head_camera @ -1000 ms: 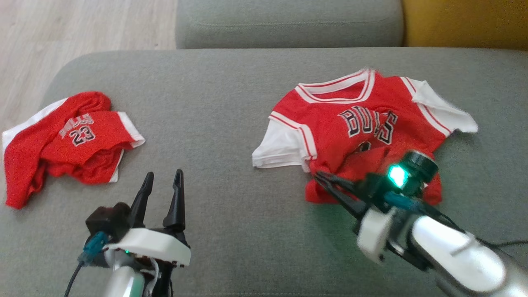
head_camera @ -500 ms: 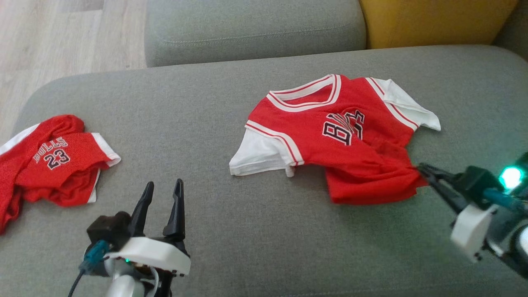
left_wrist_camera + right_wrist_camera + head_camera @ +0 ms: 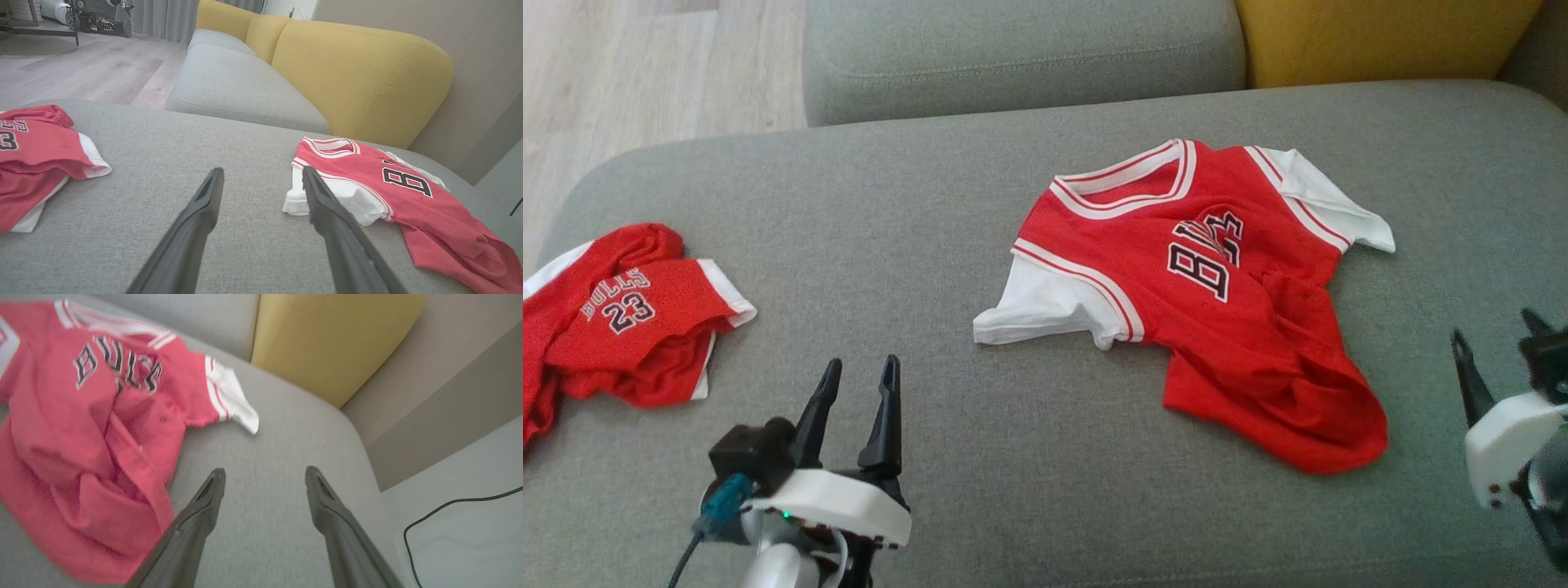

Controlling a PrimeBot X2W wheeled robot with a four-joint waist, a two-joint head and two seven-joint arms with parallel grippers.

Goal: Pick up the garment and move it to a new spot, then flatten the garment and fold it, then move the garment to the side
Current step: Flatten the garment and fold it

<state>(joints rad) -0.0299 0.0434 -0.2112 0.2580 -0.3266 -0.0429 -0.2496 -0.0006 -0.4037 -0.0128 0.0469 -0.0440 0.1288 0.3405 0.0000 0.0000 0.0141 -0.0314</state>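
The garment is a red jersey with white sleeves and black lettering, lying rumpled on the grey cushion, its hem bunched toward the lower right. My right gripper stands open to the right of the hem, apart from it and with nothing between its fingers. The right wrist view has the garment left of the open right gripper. My left gripper is open over bare cushion, left of the jersey. In the left wrist view the garment lies right of the left gripper.
A second red piece marked 23 lies crumpled at the cushion's left edge. A grey sofa seat and a yellow backrest stand behind. Wood floor is at the far left. A black cable runs on the floor right of the cushion.
My right gripper dragged the jersey's hem to the right, then let go of it, opened and drew back to the right. The left gripper stayed open. The head camera shifted.
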